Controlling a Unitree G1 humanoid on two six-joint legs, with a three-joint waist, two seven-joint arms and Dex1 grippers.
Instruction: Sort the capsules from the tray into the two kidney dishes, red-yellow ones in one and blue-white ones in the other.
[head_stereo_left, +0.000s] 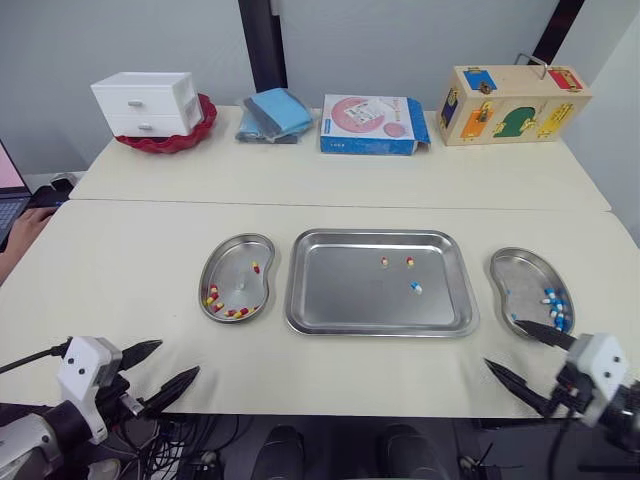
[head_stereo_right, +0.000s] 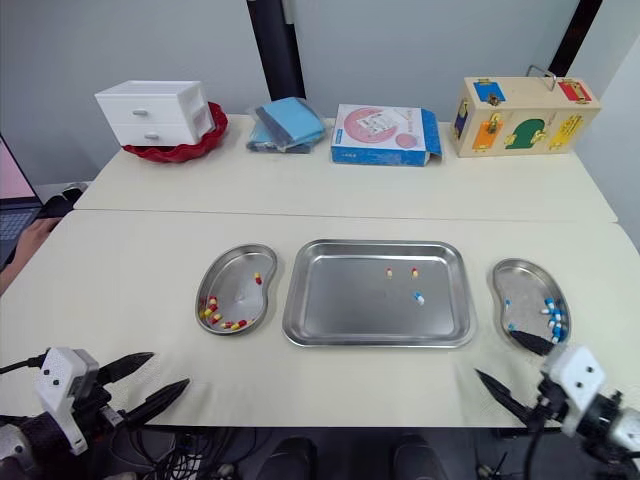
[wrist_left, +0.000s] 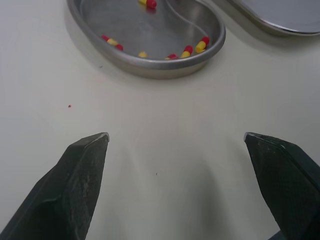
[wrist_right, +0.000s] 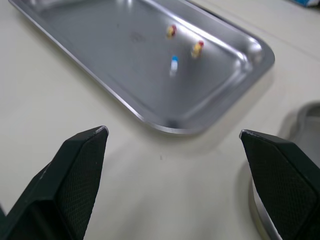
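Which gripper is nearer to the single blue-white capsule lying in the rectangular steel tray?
Right. The right gripper, open, hovers front-right of the tray, on the side of the blue-white capsule; the left gripper, open, hovers front-left, past the tray's opposite end.

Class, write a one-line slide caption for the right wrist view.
Open right gripper faces the steel tray holding two red-yellow capsules and one blue-white capsule.

Tray (head_stereo_left: 345, 300): 2 red-yellow capsules (head_stereo_left: 410, 262), 1 blue-white capsule (head_stereo_left: 416, 288). Left dish (head_stereo_left: 236, 258) holds red-yellow; right dish (head_stereo_left: 518, 274) blue-white.
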